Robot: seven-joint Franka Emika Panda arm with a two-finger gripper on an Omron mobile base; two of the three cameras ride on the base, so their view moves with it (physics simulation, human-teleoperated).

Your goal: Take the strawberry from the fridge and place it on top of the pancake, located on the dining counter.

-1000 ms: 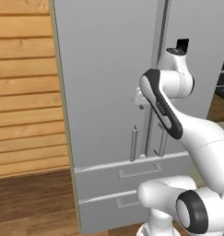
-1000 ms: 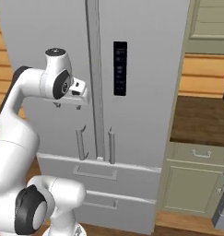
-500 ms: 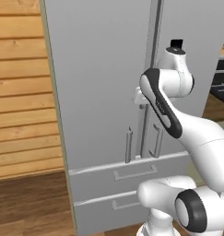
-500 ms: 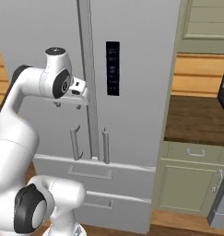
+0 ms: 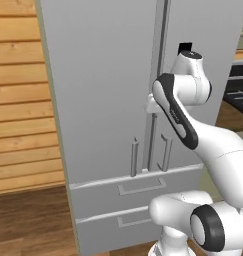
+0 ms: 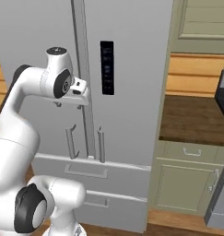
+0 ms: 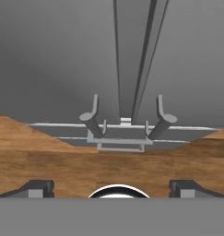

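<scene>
Two closed doors front the fridge (image 5: 103,90), tall and light grey, with two drawers (image 5: 135,187) below, also closed. No sight of the strawberry; presumably inside. Directly ahead of the gripper (image 7: 111,186), slightly below: a pair of vertical bar handles (image 7: 92,115) flanking the centre seam, long axes upright along the doors. Fingertips (image 7: 37,186) spread wide apart, holding nothing, short of either handle. Contents hidden behind the doors.

The fridge (image 5: 103,100) stands directly on the brown wooden floor (image 5: 28,225), its doors closed. Beside it, a dark-brown counter top (image 6: 196,117) rests on pale green cabinets (image 6: 187,184).
</scene>
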